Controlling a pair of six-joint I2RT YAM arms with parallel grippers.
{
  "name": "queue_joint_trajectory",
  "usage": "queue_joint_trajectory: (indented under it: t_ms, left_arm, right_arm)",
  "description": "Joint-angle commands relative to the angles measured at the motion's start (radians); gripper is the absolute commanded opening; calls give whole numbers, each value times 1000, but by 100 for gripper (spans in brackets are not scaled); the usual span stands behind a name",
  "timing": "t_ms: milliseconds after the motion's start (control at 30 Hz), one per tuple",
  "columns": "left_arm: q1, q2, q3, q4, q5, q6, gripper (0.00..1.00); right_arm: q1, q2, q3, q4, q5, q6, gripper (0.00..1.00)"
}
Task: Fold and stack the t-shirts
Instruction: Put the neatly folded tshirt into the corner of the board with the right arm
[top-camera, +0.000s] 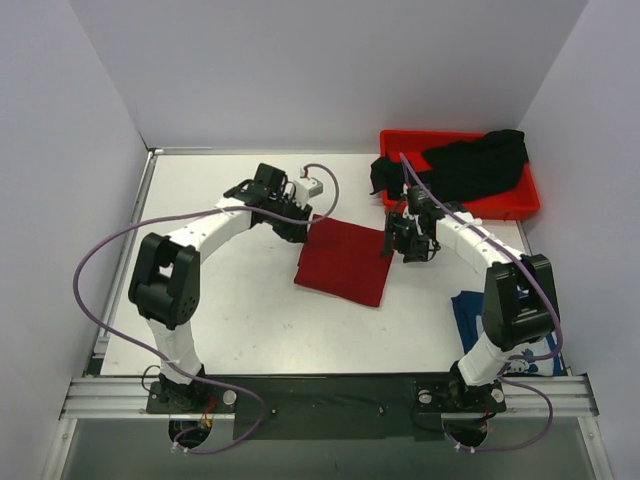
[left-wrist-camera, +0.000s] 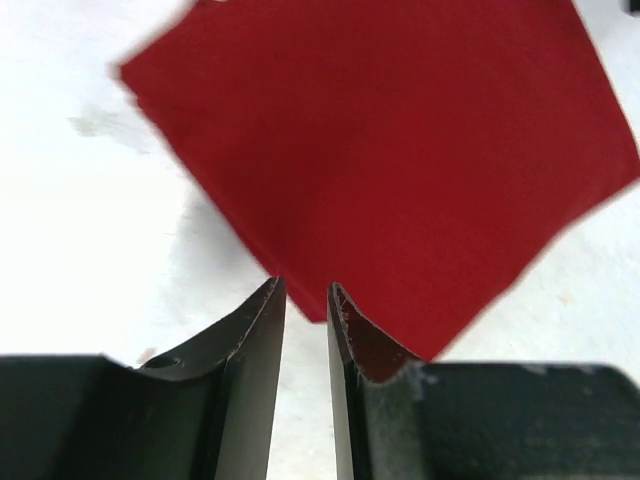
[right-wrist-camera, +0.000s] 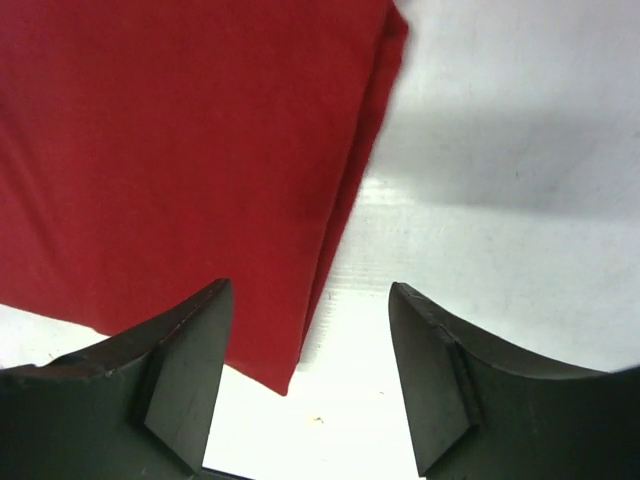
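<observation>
The folded red shirt (top-camera: 345, 260) lies mid-table. The left gripper (left-wrist-camera: 305, 288), at its 10 o'clock, has jaws nearly together and empty. The right gripper (right-wrist-camera: 310, 290), at 2 o'clock, has jaws apart. Pinching only one layer could pull the fold open.

Our left arm (top-camera: 165, 280) rises from its base, elbow out to the left, forearm swung in toward centre. The left gripper (top-camera: 296, 226) (left-wrist-camera: 305, 292) points down, fingers nearly together w/ only a thin slit betw. them. Our right arm (top-camera: 515, 300) mirrors it approx., elbow high on the right. The right gripper (top-camera: 405, 240) (right-wrist-camera: 310, 290) tilts down, fingers spread wide.
</observation>
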Motion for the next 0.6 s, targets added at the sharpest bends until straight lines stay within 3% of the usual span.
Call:
queue_joint_trajectory:
  t_ms: [0,233,567]
  left_arm:
    - [-64,-74,-161,-37,57,103,34]
    - [-91,-78,-333,92,3,84,34]
    - [-130,-113,-403,147,-25,78,35]
  right_arm:
    - [-11,-24,-113,60,-65,103,60]
    - [-37,18,-235,252,-205,205,60]
    - [-90,133,-282,404,-329,267,50]
